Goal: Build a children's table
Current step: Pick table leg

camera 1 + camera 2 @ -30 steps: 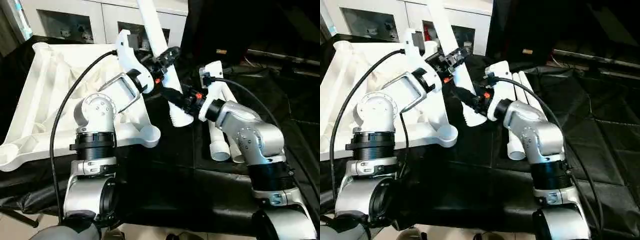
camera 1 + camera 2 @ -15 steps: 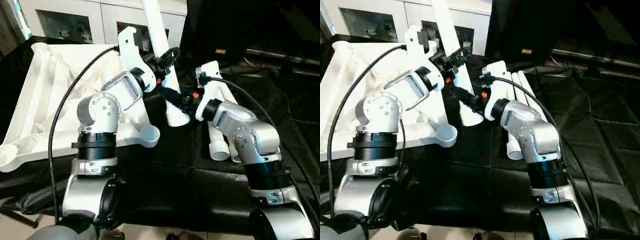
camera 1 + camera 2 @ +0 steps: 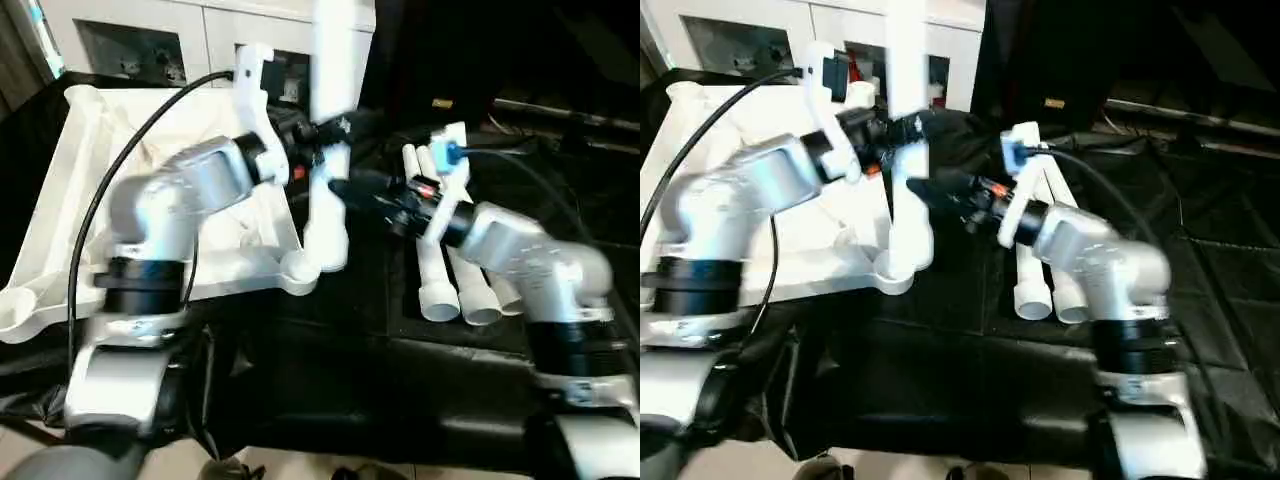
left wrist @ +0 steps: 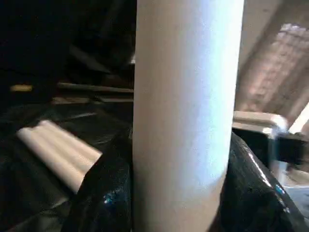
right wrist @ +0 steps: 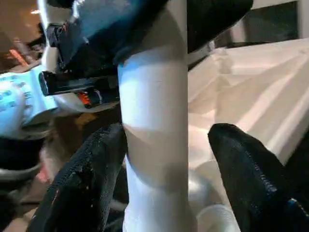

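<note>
White tapered plastic tube leg (image 3: 330,150) stands upright, clamped in left gripper (image 3: 322,130) partway up its length, black fingers (image 4: 108,193) pressed on both sides in left wrist view. Leg's lower end hangs in the air by the round corner socket (image 3: 300,268) of the white ribbed plastic tabletop (image 3: 90,190), near corner on the robot's right; it is not seated in the socket. Right gripper (image 3: 350,190) comes in from the right at the leg's lower part; in right wrist view its fingers (image 5: 241,164) straddle the leg with a gap on one side, jaws spread, not clamping. Tabletop lies underside up on the black cloth-covered work surface (image 3: 400,320). Three more white tube legs (image 3: 455,280) lie side by side on the cloth, right of the tabletop, under the right forearm. White glass-door cabinet (image 3: 140,40) behind.
</note>
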Robot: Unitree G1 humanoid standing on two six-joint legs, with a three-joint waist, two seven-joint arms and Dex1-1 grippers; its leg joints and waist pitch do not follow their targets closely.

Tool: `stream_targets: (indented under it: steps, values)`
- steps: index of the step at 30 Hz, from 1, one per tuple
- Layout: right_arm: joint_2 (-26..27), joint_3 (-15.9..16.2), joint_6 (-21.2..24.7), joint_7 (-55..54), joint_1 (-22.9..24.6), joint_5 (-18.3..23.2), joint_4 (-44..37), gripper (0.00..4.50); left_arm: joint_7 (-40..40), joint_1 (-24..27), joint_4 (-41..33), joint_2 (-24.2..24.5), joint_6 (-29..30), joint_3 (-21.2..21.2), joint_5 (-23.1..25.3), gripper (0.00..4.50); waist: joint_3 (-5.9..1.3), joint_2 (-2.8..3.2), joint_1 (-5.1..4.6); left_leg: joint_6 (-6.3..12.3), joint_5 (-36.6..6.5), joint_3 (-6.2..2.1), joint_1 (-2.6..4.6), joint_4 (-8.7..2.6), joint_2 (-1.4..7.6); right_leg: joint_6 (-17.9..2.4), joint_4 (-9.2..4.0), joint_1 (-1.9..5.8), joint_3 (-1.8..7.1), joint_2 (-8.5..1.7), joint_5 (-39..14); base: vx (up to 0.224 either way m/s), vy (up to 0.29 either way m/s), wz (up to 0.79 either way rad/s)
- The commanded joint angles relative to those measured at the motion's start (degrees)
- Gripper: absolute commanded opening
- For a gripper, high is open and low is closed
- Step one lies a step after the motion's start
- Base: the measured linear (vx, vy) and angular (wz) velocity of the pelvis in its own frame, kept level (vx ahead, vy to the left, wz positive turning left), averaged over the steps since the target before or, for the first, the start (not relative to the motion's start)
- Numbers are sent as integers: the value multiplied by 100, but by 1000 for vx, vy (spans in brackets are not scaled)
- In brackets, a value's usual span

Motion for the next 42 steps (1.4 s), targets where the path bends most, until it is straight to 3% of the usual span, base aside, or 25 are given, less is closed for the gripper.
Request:
stream_targets:
  steps: [1, 8, 18, 24, 27, 28, 34, 37, 42]
  values:
    - [-115, 83, 227, -18, 46, -27, -53, 310, -264, -89, -238, -106, 133, -39, -349, 188, -417, 22, 15, -85, -155, 21, 42, -394, 72, -1057, -352, 411, 225, -489, -407, 0, 0, 0]
    - [-147, 207, 534, 80, 152, 183, -250, 310, -492, -142, -322, -264, 256, 65, -676, 188, -429, 25, 22, -91, -128, 13, 31, -390, 73, -1058, -352, 414, 220, -483, -404, 0, 0, 0]
    - [-172, 280, 603, -34, 207, 194, -293, 211, -490, -119, -265, -238, 166, 53, -630, 188, -429, 28, 23, -112, -150, 10, 31, -391, 70, -979, -364, 412, 221, -480, -508, 0, 0, 0]
    - [18, 209, 380, -414, 116, -34, -69, 200, -393, -18, -315, -248, -51, 22, -423, 188, -426, 22, 19, -145, -186, 10, 28, -395, 73, -946, -373, 408, 221, -488, -622, 0, 0, 0]
    - [105, 199, 201, -639, 86, -195, 6, 199, -125, -2, -250, -307, -184, 19, -233, 188, -432, 26, 9, -155, -116, 7, 27, -394, 80, -954, -358, 403, 219, -485, -482, 0, 0, 0]
    - [189, 192, 52, -841, 56, -326, 60, 198, 216, -38, -99, -435, -233, 112, -147, 244, -432, 30, 7, -175, -103, 9, 20, -385, 72, -983, -356, 407, 219, -485, -420, 0, 0, 0]
    - [599, 121, -395, -1621, -83, -646, 184, 193, 1821, -38, 209, -762, -888, 19, 922, 288, -451, 38, -6, -216, -78, -3, 25, -394, 70, -860, -346, 430, 228, -476, -317, 0, 0, 0]
    - [648, 170, -491, -1733, -113, -750, 233, 192, 2123, -41, 284, -872, -976, 63, 1053, 292, -462, 36, -6, -180, 14, -3, 21, -385, 67, -879, -319, 437, 228, -472, -84, 0, 0, 0]
    - [761, 236, -616, -1892, -159, -908, 305, 191, 2341, -46, 304, -1132, -1084, 147, 1056, 292, -447, 38, -6, -154, -113, 4, 25, -384, 59, -927, -344, 426, 229, -475, -178, 0, 0, 0]
